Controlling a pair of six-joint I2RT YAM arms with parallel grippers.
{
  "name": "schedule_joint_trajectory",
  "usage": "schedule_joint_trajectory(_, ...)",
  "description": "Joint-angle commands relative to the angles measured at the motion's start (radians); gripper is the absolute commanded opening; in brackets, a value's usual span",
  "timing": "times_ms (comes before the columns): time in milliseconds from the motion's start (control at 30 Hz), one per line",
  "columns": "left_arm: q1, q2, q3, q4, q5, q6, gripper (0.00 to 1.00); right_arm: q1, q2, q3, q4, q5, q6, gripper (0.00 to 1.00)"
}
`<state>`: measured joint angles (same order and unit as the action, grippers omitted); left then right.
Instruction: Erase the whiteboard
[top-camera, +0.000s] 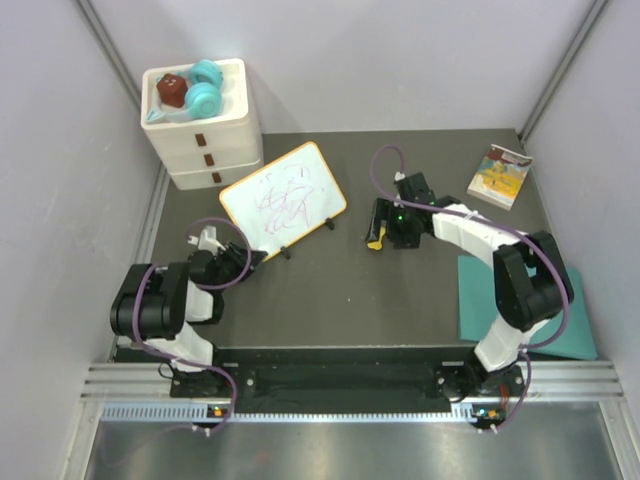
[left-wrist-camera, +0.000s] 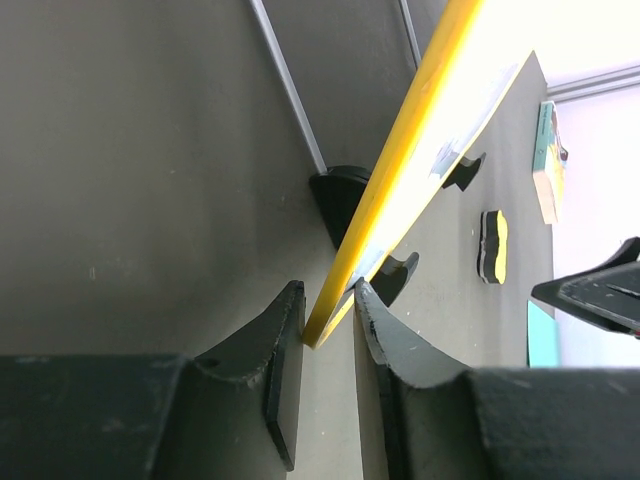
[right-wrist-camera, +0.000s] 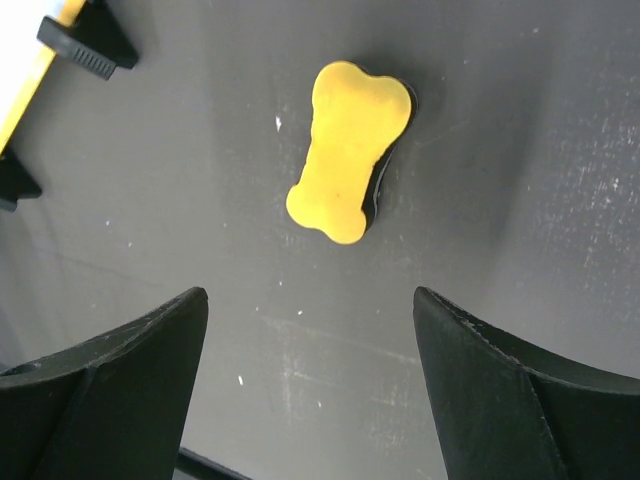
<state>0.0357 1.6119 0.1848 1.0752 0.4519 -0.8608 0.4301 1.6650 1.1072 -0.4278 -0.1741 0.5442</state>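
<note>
The whiteboard (top-camera: 283, 197), white with an orange-yellow frame and dark scribbles, stands tilted on small black feet left of the table's middle. My left gripper (top-camera: 254, 259) is shut on its near corner; in the left wrist view the fingers (left-wrist-camera: 328, 312) pinch the yellow frame edge (left-wrist-camera: 400, 150). A yellow bone-shaped eraser (top-camera: 374, 240) with a black underside lies flat on the dark table right of the board. It also shows in the right wrist view (right-wrist-camera: 350, 150) and the left wrist view (left-wrist-camera: 493, 246). My right gripper (top-camera: 380, 222) hovers over it, open and empty (right-wrist-camera: 310, 310).
A white three-drawer box (top-camera: 212, 140) with toys on top stands at the back left, close behind the board. A book (top-camera: 500, 175) lies at the back right. A teal mat (top-camera: 520, 310) lies at the right by the right arm's base. Walls close both sides.
</note>
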Motion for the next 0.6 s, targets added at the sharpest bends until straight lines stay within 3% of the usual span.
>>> schedule_joint_trajectory(0,0.004,-0.041,0.001,-0.032,-0.068,0.022,0.28,0.024,0.027,0.094,-0.029,0.056,0.002,0.82)
schedule_joint_trajectory(300,0.006,-0.075,0.004,-0.118,-0.09,0.029,0.28,0.024,0.22,0.253,-0.134,0.15,-0.012,0.77)
schedule_joint_trajectory(433,0.004,-0.066,0.013,-0.133,-0.087,0.031,0.29,0.024,0.282,0.286,-0.149,0.151,0.006,0.65)
schedule_joint_trajectory(567,0.004,-0.06,0.018,-0.135,-0.085,0.031,0.29,0.025,0.3,0.295,-0.155,0.171,0.028,0.64)
